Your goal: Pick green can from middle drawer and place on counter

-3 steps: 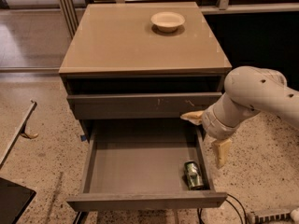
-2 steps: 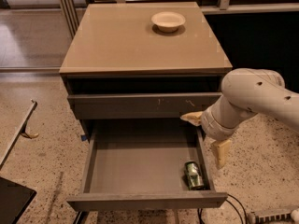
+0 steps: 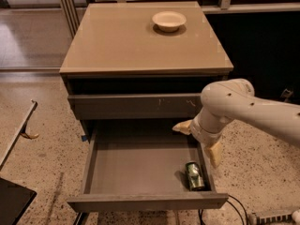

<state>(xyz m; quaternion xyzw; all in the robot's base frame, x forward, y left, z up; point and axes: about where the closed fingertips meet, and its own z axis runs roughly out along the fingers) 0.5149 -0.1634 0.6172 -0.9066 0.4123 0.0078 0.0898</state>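
Note:
The green can [image 3: 194, 176] lies on its side in the front right corner of the open middle drawer [image 3: 131, 165]. My gripper [image 3: 198, 140] hangs over the drawer's right side, just behind and above the can and not touching it. Its cream fingers [image 3: 181, 127] are spread wide apart with nothing between them. The white arm reaches in from the right. The beige counter [image 3: 131, 41] tops the cabinet above.
A cream bowl [image 3: 168, 20] stands at the back right of the counter. A shut drawer front with pale scuff marks [image 3: 136, 106] sits above the open drawer. Speckled floor surrounds the cabinet. Cables [image 3: 234, 210] lie at the front right, a dark object [image 3: 11, 201] at the front left.
My gripper has shifted a little to the left and slightly lower over the drawer, closer to the can. The can has not moved.

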